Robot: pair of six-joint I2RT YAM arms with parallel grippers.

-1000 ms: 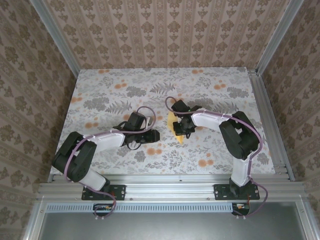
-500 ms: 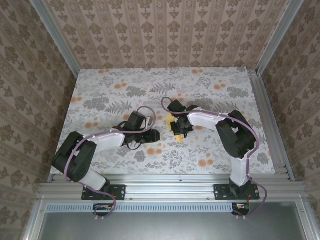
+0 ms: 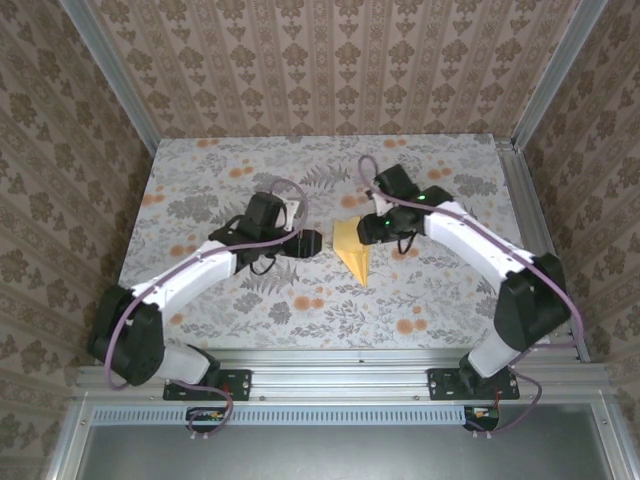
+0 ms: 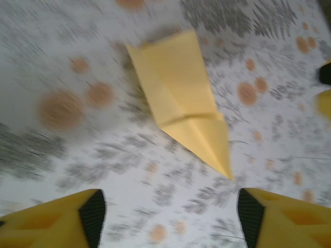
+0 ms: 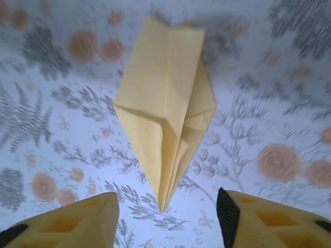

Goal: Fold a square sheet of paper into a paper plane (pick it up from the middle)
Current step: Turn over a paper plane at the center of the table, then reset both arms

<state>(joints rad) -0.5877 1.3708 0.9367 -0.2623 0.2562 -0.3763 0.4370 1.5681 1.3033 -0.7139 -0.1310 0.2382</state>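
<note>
The paper plane [image 3: 352, 248] lies flat on the flower-printed table [image 3: 200, 180], near the middle, between the two grippers. It is a slim pale-yellow dart: a long triangle with its blunt end toward the far side and its sharp tip toward the near side, leaning a little to the right. In the right wrist view the paper plane [image 5: 165, 103] shows a crease running along its length, with overlapping flaps meeting at a diagonal fold partway down and the layers slightly parted toward the tip. In the left wrist view the paper plane [image 4: 181, 103] lies slantwise, somewhat blurred, with a cross fold where the nose section begins.

The left gripper [image 3: 310, 243] sits just left of the plane, its jaws spread wide with nothing between them [image 4: 170, 214]. The right gripper [image 3: 373, 228] is just right of the plane's far end, its jaws likewise parted and empty [image 5: 166, 223].
</note>
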